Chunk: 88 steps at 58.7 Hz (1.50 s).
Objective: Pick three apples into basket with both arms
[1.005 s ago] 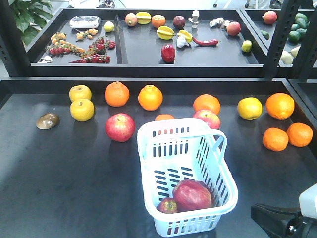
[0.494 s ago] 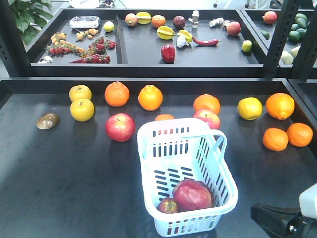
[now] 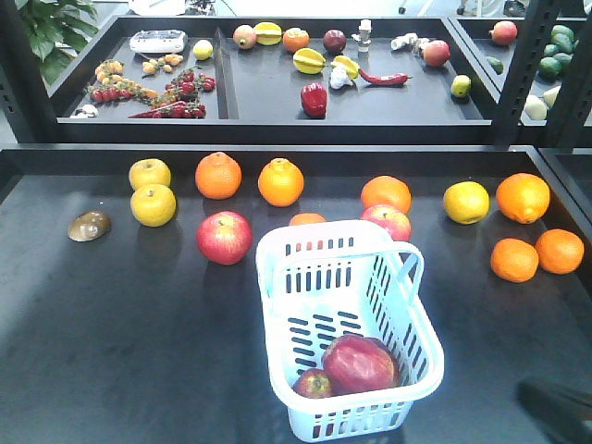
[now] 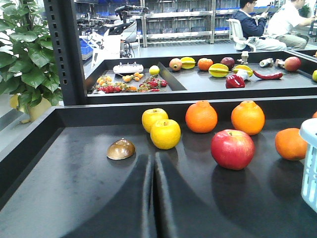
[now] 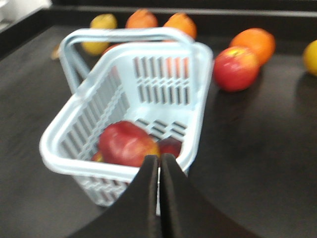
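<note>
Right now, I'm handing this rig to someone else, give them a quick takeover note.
Left gripper: fingers shut, empty, low over the table.
Right gripper: fingers shut, empty, near the basket.
Done: three apples in the basket.
Left: no more to pick. Loose apples lie left of the basket and behind it.

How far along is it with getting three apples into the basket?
Three apples lie in the basket. Nothing is in hand: the left gripper and the right gripper are both shut and empty. None is left to pick.
</note>
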Tool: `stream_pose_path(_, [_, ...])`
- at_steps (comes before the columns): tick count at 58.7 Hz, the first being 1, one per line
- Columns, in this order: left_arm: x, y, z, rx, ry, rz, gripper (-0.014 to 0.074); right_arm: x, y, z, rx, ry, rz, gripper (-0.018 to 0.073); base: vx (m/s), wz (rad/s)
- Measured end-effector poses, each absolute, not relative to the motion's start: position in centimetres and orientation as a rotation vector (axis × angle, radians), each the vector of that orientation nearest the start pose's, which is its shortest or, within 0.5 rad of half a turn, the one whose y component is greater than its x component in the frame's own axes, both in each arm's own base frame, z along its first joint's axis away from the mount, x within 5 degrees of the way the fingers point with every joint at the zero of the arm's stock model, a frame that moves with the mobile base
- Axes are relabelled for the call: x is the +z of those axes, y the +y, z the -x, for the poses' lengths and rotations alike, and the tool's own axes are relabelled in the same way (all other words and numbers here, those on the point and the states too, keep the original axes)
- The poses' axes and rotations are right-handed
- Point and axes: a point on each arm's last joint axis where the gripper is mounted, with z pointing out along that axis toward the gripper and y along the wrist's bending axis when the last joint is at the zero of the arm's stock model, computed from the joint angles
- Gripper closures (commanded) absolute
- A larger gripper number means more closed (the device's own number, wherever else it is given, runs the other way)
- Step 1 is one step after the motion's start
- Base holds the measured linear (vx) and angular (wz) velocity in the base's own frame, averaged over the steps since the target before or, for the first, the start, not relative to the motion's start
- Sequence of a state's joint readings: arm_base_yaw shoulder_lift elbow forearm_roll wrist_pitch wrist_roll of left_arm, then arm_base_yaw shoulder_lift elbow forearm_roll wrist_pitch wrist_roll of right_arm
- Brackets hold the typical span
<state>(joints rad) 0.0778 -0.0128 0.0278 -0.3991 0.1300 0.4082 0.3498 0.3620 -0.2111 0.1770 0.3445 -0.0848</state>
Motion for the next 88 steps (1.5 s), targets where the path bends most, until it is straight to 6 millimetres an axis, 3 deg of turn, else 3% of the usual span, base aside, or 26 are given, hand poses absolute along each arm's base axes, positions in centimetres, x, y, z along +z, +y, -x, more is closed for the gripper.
stream_pose_path(13, [19.4, 0.0, -5.7, 0.029, 1.618, 0.014, 0.0602, 18.5, 2.5, -6.8, 0.347, 1.821, 0.194, 0.0568, 0.00, 0.00])
stream_pose_path(29, [19.4, 0.0, -5.7, 0.029, 1.618, 0.014, 0.0602, 19.6, 1.3, -5.6, 0.287, 1.606, 0.075, 0.0568, 0.00, 0.00])
stream_pose_path(56, [19.3, 0.0, -5.7, 0.027, 1.621, 0.014, 0.0602, 19.8, -0.4, -5.7, 0.077, 1.568, -0.181, 0.0568, 0.00, 0.00])
stream_pose_path(88, [19.3, 0.0, -5.7, 0.027, 1.621, 0.015, 0.0602, 19.9, -0.5, -5.6, 0.076, 1.547, -0.202, 0.0568, 0.00, 0.00])
